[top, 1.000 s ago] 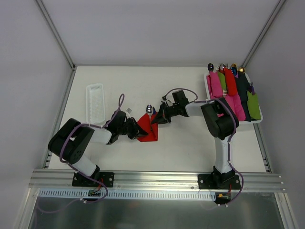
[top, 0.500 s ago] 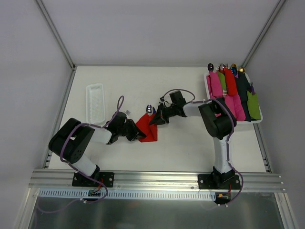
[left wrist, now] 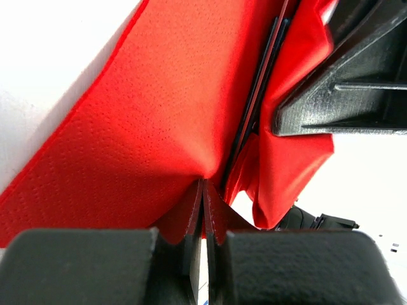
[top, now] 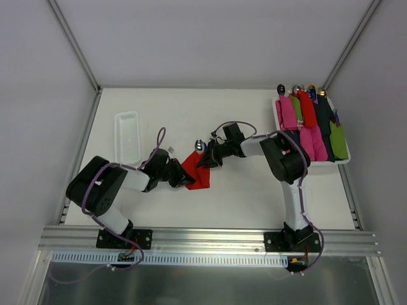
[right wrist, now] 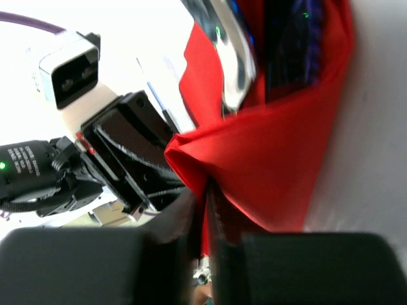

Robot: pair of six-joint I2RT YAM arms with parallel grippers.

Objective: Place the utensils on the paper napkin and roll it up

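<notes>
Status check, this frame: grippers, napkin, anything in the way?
Left gripper shut on paper napkin. Right gripper shut on its other side. Utensils inside the fold, one rounded end poking out. White tray stands apart, left.

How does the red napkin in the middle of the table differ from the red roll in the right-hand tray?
The red napkin is a loose, open fold; the red roll is tight and slim. The napkin lies on the table, the roll in the tray among other bundles. The left gripper and right gripper pinch the napkin; nothing touches the roll. Both are bright red.
</notes>
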